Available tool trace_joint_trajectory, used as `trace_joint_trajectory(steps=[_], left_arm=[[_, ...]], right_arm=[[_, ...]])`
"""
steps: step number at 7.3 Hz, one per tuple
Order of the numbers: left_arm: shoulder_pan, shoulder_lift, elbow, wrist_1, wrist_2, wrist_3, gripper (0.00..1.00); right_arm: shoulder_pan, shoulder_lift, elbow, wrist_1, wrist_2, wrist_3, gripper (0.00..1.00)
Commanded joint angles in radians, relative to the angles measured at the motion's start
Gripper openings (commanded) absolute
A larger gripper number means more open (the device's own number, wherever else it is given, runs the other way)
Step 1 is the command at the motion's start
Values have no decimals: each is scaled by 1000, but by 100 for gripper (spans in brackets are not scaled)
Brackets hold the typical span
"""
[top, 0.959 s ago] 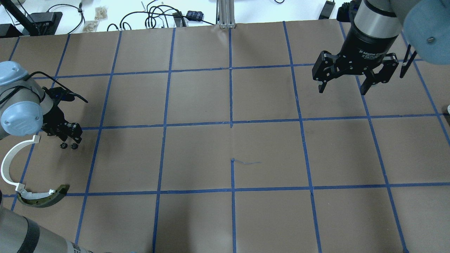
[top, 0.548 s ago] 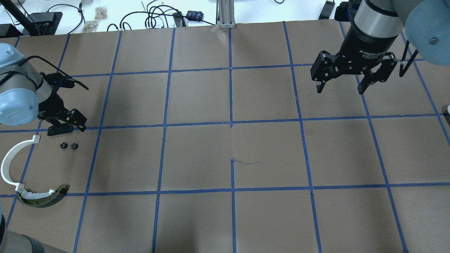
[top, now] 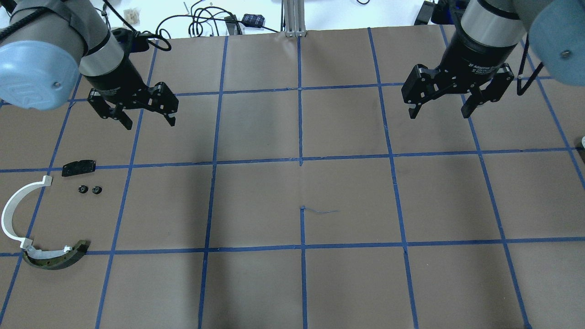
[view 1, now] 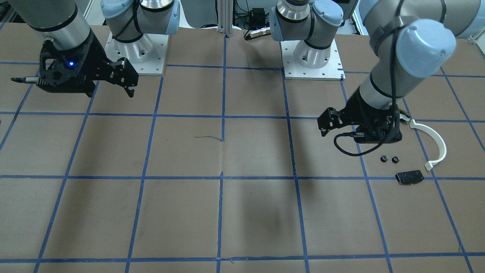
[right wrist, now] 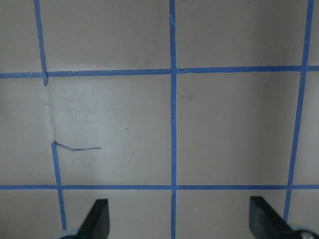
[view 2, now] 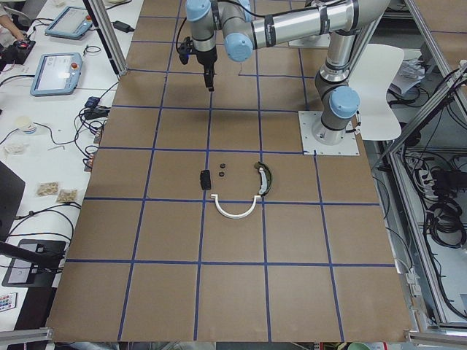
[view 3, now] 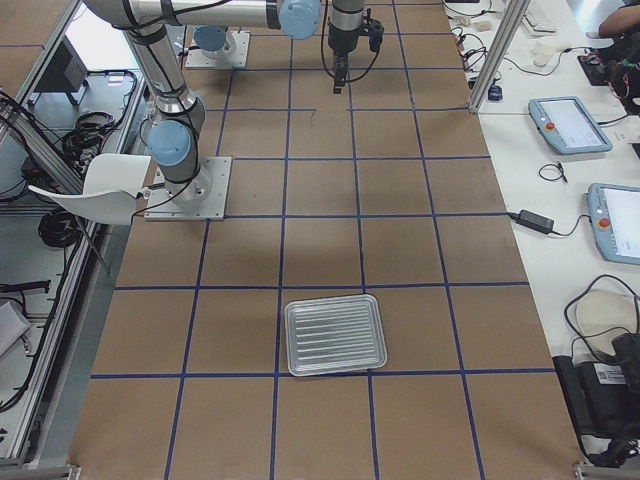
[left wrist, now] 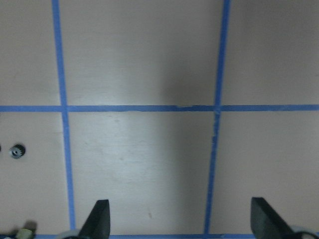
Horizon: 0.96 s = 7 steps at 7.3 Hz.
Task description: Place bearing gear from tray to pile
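Observation:
Two small black bearing gears lie side by side in the pile, beside a flat black plate, a white arc strip and a dark olive-edged curved piece. The gears also show in the front view; one is at the left edge of the left wrist view. My left gripper is open and empty, raised beyond and to the right of the pile. My right gripper is open and empty at the far right. The silver tray shows only in the exterior right view and looks empty.
The table is brown paper with a blue tape grid. A loose blue thread lies near the centre. Cables and small boxes sit on the white bench beyond the far edge. The tray is at the robot's right end, far from the pile.
My left gripper has risen from just over the two gears and moved away toward the far side and right, uncovering the black plate. The gears stayed put. The right gripper barely shifted.

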Motion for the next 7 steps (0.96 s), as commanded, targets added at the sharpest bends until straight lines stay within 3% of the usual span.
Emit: trace_joint_trajectory(steps=[1,2,7], left_arm=[[-93,60,55,-23,-1,-61,100],[-93,84,64,-86,13,-38,100],[-90,112,55,-100,45,-19,100]], right_arm=[[-1,-1,-4,-2,-10,1,100],[-1,-1,-2,0,-15,1,100],[0,-11,11,-3,-12,125,100]])
